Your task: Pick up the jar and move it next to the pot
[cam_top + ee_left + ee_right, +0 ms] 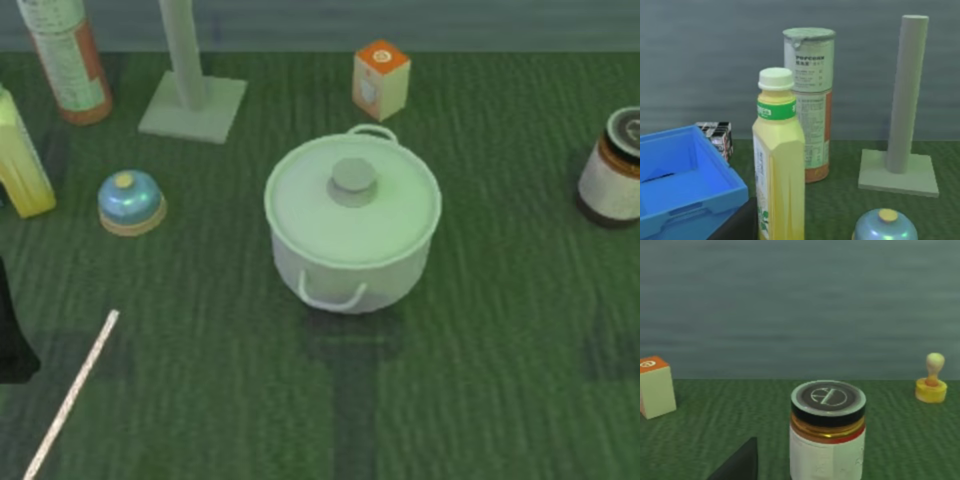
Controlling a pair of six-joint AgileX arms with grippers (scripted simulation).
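The jar [612, 168] stands upright at the table's far right edge; it has a dark lid, white label and orange-red band. The pale white-green pot [352, 225], lid on, sits mid-table, well apart from the jar to its right. In the right wrist view the jar [827, 432] is close ahead, and a dark part of my right gripper [737, 465] shows beside it without touching it. That gripper is outside the top view. My left gripper [12, 335] is parked at the left edge, seen as a dark part [737, 225] in its wrist view.
An orange-topped box [381, 80] stands behind the pot. On the left are a blue bell [131, 201], a yellow bottle [20, 160], a tall can [68, 55] and a post on a square base [193, 100]. A blue bin [685, 185] sits by the bottle.
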